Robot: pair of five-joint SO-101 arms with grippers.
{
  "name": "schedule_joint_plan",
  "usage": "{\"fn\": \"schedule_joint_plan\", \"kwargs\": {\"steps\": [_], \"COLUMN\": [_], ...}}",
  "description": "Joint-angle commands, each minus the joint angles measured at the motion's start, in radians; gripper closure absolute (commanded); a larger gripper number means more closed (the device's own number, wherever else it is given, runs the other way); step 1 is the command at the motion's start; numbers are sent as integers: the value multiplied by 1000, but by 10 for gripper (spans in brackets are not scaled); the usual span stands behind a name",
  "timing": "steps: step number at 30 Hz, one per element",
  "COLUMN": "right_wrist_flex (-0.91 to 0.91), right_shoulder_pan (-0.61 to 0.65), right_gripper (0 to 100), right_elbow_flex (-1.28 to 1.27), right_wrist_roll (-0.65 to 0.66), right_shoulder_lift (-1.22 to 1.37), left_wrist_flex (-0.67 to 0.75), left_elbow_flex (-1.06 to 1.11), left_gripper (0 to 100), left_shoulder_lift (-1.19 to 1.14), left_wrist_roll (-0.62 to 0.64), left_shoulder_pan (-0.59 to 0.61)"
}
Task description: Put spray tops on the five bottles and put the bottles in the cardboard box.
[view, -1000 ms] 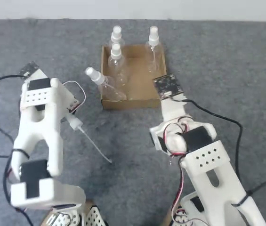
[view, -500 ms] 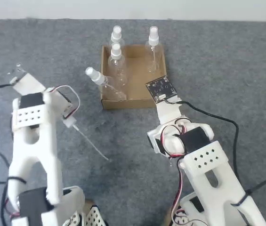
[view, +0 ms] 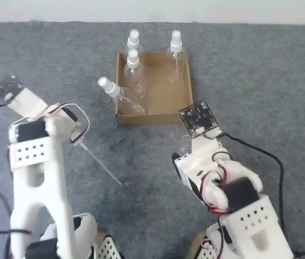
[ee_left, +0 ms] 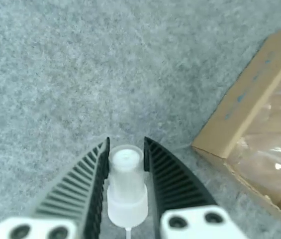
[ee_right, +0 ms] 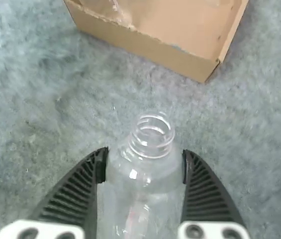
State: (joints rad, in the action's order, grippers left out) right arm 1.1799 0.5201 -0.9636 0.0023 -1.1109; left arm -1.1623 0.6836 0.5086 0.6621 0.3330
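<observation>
My left gripper [ee_left: 126, 144] is shut on a white spray top [ee_left: 126, 184]. Its thin dip tube [view: 102, 165] trails over the grey carpet, left of the cardboard box [view: 165, 102]. My right gripper [ee_right: 144, 153] is shut on a clear bottle [ee_right: 149, 149] with an open neck. That bottle is held just in front of the box's front right corner [ee_right: 215, 62]. In the high view the right gripper [view: 187, 147] sits below its wrist camera board. Several bottles with spray tops stand in the box [ee_left: 249, 104]. One capped bottle [view: 114, 93] leans at its front left corner.
Grey carpet covers the table around the box. The left arm's white body [view: 36, 162] fills the near left and the right arm's body [view: 233, 199] the near right. Black cables run beside both arms. Open carpet lies between the arms.
The left arm has drawn back to the left with the spray top and its tube. The right gripper has barely moved and stays just in front of the box with the bottle.
</observation>
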Motion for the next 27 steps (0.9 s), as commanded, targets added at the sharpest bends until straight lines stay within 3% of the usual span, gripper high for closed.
{"fn": "schedule_joint_plan", "kwargs": {"steps": [1, 8, 27], "right_wrist_flex": [-44, -44, -41], "right_shoulder_pan": [10, 104, 110], "right_gripper": [923, 923, 924], "right_elbow_flex": [0, -21, -43], "right_wrist_roll": [12, 14, 91], "right_shoulder_lift": [-53, -62, -62], "left_wrist_flex": [26, 28, 83], "left_elbow_flex": [15, 70, 222], "left_gripper": [987, 987, 987], "left_shoulder_lift": [124, 261, 554], "left_wrist_roll": [-5, -5, -11], "left_shoulder_pan": [0, -5, -54]}}
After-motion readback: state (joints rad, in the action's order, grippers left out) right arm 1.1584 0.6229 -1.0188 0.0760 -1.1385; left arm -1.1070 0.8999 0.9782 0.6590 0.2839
